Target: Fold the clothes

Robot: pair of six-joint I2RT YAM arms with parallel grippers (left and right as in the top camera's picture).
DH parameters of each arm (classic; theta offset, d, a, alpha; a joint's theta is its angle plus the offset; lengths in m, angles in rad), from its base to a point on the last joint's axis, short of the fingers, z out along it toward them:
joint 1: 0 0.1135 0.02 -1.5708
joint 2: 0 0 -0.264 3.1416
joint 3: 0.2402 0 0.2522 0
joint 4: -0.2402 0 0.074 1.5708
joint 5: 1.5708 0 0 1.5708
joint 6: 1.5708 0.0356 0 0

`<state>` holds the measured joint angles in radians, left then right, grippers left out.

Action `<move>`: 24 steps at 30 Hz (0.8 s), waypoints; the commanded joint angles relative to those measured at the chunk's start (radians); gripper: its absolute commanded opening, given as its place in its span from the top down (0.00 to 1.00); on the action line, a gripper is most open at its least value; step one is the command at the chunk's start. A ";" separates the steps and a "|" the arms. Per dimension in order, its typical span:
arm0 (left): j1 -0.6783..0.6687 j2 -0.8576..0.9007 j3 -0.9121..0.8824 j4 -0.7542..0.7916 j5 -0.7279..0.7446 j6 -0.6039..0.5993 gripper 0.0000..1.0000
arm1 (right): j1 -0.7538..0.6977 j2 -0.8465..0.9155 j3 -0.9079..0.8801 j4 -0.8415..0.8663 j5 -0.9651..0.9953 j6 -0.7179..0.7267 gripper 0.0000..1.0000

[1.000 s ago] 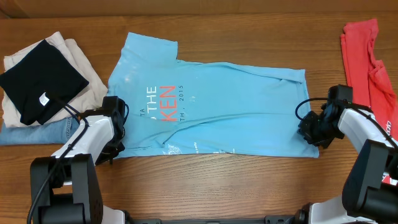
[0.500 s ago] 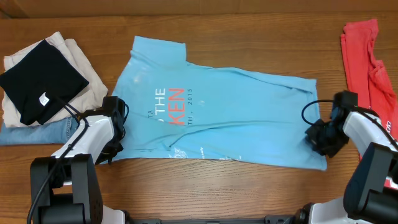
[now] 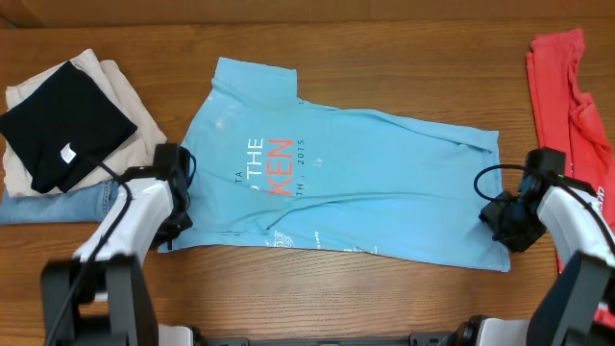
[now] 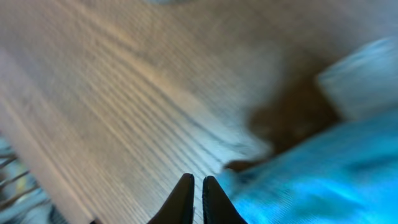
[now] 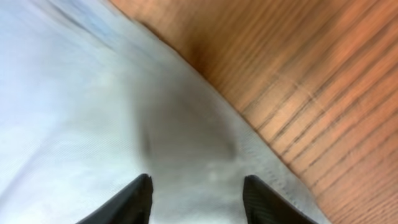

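A light blue T-shirt (image 3: 365,192) with red and white lettering lies spread flat across the middle of the table. Its lower left edge also shows in the left wrist view as blurred blue T-shirt (image 4: 323,180). My left gripper (image 3: 173,223) sits at that edge; its jaws (image 4: 198,182) are shut with bare wood behind them and the cloth just to their right. My right gripper (image 3: 502,219) is over the shirt's lower right corner. There my right gripper (image 5: 198,186) stands open above the pale T-shirt (image 5: 93,112), close to its hem. A coral-red T-shirt (image 3: 562,91) lies crumpled at the far right.
At the far left is a stack: a black garment (image 3: 62,111) with a small white tag on top of a cream cloth (image 3: 130,101) and blue denim (image 3: 43,207). Bare wooden table (image 3: 336,298) runs along the front edge.
The blue shirt has slid to the right across the table. My right gripper moved right with it and opened off the hem. My left gripper's jaws have closed beside the shirt's edge.
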<state>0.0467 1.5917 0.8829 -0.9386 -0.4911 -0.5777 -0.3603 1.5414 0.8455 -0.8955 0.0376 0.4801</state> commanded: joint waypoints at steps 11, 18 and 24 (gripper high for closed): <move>0.005 -0.267 0.143 0.301 0.579 0.399 0.05 | 0.001 -0.182 0.125 0.021 -0.238 -0.122 0.36; 0.005 0.030 0.415 0.322 0.706 0.498 0.01 | 0.025 -0.182 0.125 0.026 -0.241 -0.122 0.35; 0.005 0.358 0.732 0.325 0.771 0.504 0.15 | 0.044 -0.182 0.125 0.019 -0.241 -0.137 0.35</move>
<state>0.0479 1.8126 1.4734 -0.6117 0.2047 -0.1146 -0.3271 1.3663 0.9558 -0.8761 -0.1955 0.3607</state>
